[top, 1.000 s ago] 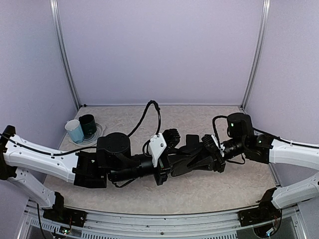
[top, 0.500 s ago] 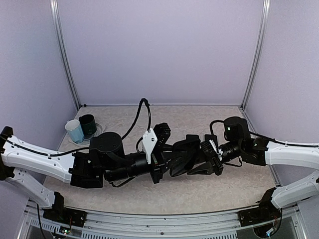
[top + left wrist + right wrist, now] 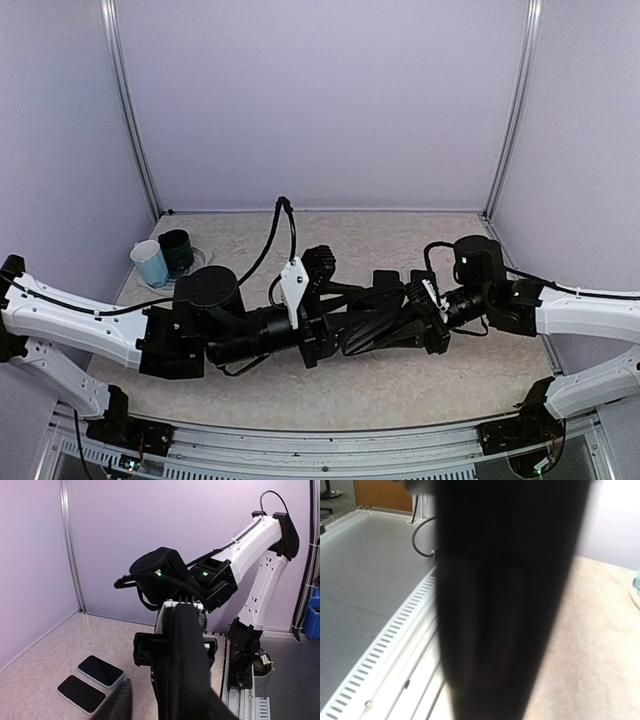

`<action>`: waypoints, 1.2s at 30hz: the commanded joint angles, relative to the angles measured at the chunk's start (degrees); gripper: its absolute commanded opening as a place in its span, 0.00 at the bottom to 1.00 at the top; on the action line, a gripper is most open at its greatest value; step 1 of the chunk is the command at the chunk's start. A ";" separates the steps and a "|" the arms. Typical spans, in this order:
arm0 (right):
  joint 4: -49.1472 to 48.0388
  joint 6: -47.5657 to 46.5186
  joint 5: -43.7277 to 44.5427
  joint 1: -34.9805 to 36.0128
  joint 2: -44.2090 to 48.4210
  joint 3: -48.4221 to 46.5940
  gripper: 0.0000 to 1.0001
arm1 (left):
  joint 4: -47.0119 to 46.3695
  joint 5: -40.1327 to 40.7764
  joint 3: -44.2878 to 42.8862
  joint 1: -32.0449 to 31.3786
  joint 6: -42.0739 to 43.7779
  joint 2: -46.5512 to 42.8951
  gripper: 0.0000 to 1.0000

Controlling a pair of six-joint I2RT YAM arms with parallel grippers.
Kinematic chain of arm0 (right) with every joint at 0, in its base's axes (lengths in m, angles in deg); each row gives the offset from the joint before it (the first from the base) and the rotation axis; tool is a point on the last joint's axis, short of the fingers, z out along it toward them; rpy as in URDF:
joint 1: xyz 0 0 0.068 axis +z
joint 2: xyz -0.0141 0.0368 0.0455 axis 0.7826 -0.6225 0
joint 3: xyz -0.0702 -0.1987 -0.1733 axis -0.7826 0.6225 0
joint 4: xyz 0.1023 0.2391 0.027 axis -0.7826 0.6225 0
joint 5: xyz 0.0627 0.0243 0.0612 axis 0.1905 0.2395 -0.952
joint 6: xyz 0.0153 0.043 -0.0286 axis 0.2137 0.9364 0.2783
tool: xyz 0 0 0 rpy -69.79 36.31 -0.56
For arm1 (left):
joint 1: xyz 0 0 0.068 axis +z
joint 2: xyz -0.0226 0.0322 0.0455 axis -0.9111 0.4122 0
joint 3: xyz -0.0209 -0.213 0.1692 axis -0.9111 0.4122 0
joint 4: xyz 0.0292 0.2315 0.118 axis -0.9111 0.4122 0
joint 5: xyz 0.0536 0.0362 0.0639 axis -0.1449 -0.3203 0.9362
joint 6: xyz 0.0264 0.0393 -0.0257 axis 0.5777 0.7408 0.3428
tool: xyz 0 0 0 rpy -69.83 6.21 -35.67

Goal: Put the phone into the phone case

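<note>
Left arm (image 3: 250, 325) leftward; phone (image 3: 81, 693), case (image 3: 100, 671) clear in wrist view only

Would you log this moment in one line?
right gripper shut | left gripper unclear | phone and black slab side by side on table, ungripped

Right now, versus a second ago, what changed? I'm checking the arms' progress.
The left hand drew back leftward, its wrist rolling. The right hand barely shifted and is shut. Any grip or release is hidden. The cups stayed put.
</note>
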 commanded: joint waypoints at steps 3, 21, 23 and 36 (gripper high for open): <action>-0.32 1.87 -1.49 0.37 3.57 -0.36 0.00 | -1.62 2.33 2.83 0.69 0.78 -1.61 0.64; 0.52 2.36 0.20 0.24 3.72 -2.88 0.00 | 4.40 -2.83 4.12 -0.27 1.87 2.47 0.24; 0.69 2.11 0.11 0.27 3.98 -3.08 0.00 | 5.39 -3.97 3.72 -0.24 2.12 3.52 0.29; 1.85 1.16 -0.35 0.14 4.21 -3.20 0.00 | 1.90 2.21 5.73 -0.01 0.94 1.61 0.00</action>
